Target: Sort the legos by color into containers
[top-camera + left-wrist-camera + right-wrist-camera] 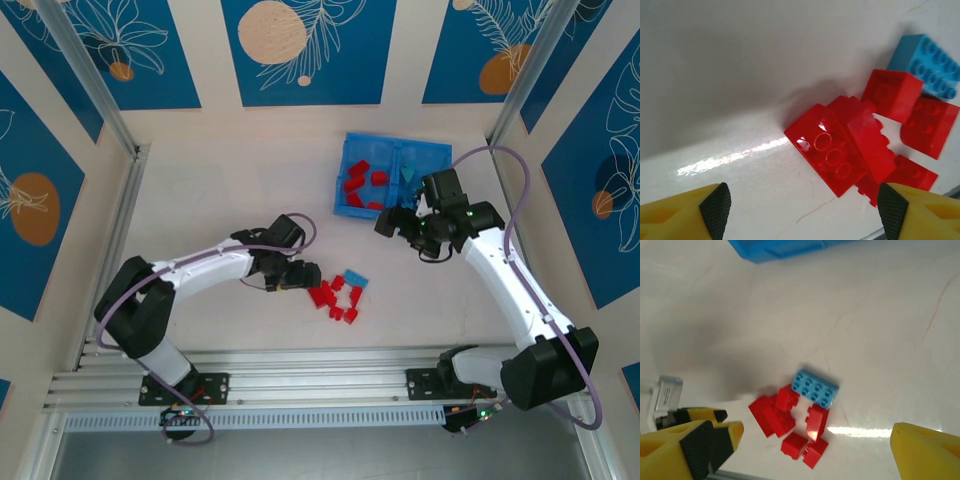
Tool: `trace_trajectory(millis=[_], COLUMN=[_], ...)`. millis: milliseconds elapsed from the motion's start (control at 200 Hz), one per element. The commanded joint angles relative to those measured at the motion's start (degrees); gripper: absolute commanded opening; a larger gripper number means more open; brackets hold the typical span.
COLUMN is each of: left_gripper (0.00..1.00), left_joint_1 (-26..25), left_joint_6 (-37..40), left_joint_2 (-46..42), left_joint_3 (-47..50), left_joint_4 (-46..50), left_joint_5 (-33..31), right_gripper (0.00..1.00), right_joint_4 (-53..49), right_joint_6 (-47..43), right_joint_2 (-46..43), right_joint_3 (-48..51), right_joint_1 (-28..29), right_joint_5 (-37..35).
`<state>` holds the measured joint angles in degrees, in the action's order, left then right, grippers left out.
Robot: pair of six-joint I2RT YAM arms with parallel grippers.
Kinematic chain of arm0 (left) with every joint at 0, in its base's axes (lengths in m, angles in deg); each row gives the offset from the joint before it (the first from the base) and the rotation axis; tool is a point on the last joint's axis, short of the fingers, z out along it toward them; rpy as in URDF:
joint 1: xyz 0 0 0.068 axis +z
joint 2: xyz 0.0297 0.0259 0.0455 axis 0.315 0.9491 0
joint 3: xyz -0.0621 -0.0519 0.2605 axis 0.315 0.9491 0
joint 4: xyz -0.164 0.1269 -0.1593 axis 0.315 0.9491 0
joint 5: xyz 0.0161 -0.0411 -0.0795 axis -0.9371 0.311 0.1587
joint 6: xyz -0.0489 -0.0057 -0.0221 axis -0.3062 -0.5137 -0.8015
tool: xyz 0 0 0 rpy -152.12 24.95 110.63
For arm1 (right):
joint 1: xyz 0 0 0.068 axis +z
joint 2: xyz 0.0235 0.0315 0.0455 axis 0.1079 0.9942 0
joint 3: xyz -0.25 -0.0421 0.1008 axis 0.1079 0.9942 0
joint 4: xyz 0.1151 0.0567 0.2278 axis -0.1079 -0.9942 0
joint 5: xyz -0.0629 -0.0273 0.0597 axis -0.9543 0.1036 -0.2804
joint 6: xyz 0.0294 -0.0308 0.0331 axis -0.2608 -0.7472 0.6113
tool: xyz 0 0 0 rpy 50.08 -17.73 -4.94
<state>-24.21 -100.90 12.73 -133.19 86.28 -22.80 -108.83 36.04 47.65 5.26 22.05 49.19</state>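
While the left end effector point(298, 277) is hovering open and empty just beside the red legos point(335, 298) on the table point(220, 200), probably best straddling one tilted brick point(832, 155) squarely, the right end effector point(400, 222) is hanging open and empty near the tray point(425, 152), top view showing sorted reds point(360, 185) inside, left wrist showing brick tilt.

The overhead view is bright and evenly lit, with only soft shadows on the table point(220, 200). From the left wrist, a white glare streak crosses the tabletop, the red bricks point(840, 150) gleam, and grey shade dims the upper half. From the right wrist, the yellow fingers point(925, 450) are blurred at the frame's edges, near another glare patch.
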Motion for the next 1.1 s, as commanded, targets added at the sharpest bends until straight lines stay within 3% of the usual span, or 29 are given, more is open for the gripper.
trace_trajectory(millis=[0,180,540,675,790,900,1015,1095], left_gripper=[0.75,0.58,0.47,0.47,0.51,0.59,0.62,0.71], left_joint_1=[-0.79,-0.81,1.56,4.15,4.60,3.82,1.98,0.87], left_joint_6=[-1.52,-2.64,2.53,7.87,10.04,5.29,-2.19,-5.54], left_joint_2=[2.34,6.85,7.96,6.67,3.42,-0.10,-0.65,0.58], left_joint_3=[-0.11,-2.29,-5.38,-7.54,-8.32,-6.98,-5.42,-5.12], left_joint_4=[-0.58,0.53,10.74,14.70,11.26,5.69,5.30,6.90], left_joint_5=[2.55,2.35,-9.30,-15.23,-11.33,-5.16,-5.90,-7.93], right_gripper=[0.92,0.92,0.92,0.92,0.92,0.92,0.92,0.92], right_joint_4=[-3.51,-4.06,-5.02,-4.73,-4.67,-4.83,-4.56,-4.24], right_joint_6=[-0.42,-1.42,-2.32,-2.38,-2.91,-3.13,-3.37,-3.28], right_joint_2=[-2.37,-3.47,-4.28,-4.30,-4.30,-4.35,-4.29,-4.28], right_joint_3=[0.94,0.53,0.21,0.38,0.47,0.34,0.50,0.64], right_joint_1=[0.13,0.04,0.02,0.04,0.01,0.04,0.03,0.03], right_joint_5=[-0.38,-1.64,-3.13,-3.19,-3.23,-3.51,-3.51,-3.42])
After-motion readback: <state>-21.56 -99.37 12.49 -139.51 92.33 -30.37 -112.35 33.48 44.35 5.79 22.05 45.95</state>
